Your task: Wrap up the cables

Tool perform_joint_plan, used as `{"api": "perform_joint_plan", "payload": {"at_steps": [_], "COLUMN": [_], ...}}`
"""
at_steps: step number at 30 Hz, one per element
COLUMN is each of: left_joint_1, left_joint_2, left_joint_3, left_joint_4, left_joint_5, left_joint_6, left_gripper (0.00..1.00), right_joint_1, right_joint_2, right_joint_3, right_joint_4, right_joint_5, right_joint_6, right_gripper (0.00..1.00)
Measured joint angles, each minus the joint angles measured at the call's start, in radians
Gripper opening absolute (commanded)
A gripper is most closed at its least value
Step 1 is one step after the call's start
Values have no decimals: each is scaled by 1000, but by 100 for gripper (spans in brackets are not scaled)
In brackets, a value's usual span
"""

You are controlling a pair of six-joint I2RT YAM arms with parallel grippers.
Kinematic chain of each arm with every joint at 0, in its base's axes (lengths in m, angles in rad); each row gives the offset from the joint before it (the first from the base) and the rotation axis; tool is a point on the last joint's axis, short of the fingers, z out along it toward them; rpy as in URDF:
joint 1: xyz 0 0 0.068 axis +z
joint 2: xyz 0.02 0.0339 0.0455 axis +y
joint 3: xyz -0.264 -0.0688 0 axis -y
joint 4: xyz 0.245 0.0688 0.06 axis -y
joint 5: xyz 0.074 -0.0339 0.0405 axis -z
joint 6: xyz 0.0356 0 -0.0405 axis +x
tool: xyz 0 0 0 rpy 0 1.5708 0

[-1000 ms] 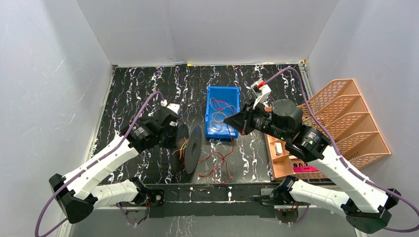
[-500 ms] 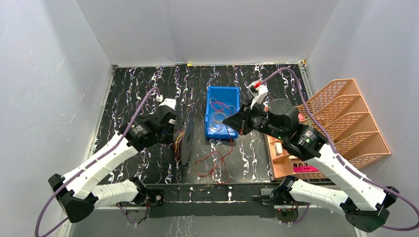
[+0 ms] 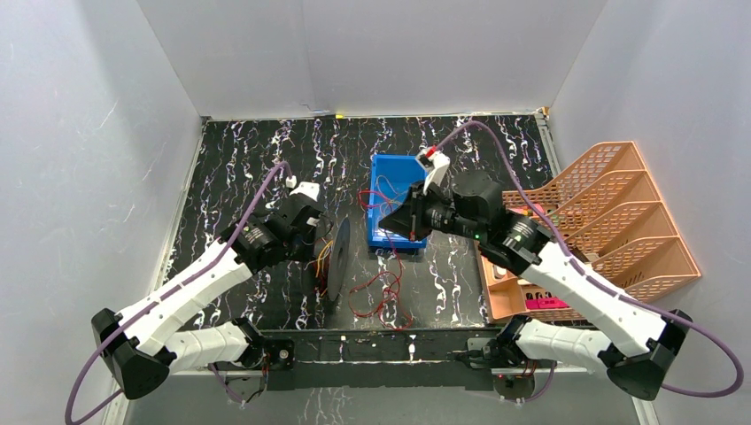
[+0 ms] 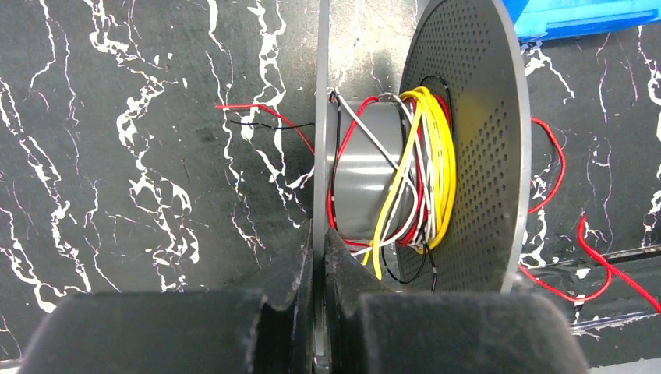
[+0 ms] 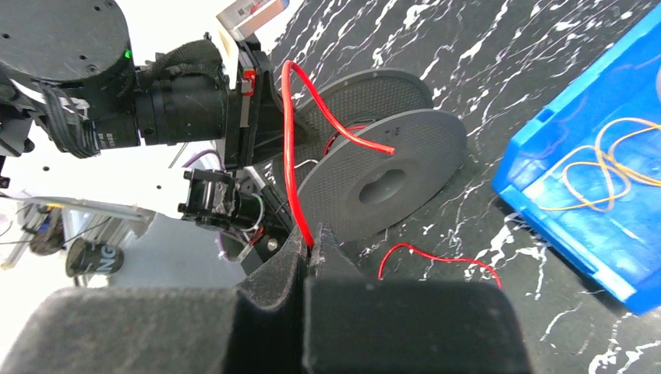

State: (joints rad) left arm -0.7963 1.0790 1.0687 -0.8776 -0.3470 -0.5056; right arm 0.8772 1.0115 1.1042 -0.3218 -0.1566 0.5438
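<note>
Clamps the right gripper (image 5: 310, 243) tight on the red cable (image 5: 290, 140), raised above the spool (image 5: 382, 183) with a loose end curling toward it. Pinches the left gripper (image 4: 318, 253) on one flange (image 4: 319, 117), keeping the spool upright on edge. Shows yellow cable (image 4: 436, 148), white and red turns already wound on the hub (image 4: 362, 179). Leaves plenty undone, by the look of it: more red cable sprawled on the table (image 3: 230, 177) beside the spool, pale cables (image 5: 600, 164) lying in the blue bin (image 5: 577, 234).

one grey spool (image 3: 335, 257), one blue bin (image 3: 394, 161), one peach rack (image 3: 620, 205), cables (image 3: 381, 297) too tangled to count.
</note>
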Motion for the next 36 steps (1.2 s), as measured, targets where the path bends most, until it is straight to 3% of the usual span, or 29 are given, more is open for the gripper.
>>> {"api": "perform_joint_plan", "payload": {"at_steps": [11,20,36], "left_joint_1": [0,0,0], "left_joint_2": [-14,-48,-119], "left_joint_3": [-11,-30,-43], "left_joint_4": [18,33,53], "left_joint_5": [27,44,43], "left_joint_6": [12,16,26], "left_gripper": [16,35,47], "right_joint_1": [2,24,69], "right_joint_2": [145,229,278], "right_joint_3": [-84,-109,-174], "right_joint_4": [163,311,456], "right_joint_5": [-179,-244,-205], "right_joint_6": [140,285,521], "right_gripper": [0,0,0]}}
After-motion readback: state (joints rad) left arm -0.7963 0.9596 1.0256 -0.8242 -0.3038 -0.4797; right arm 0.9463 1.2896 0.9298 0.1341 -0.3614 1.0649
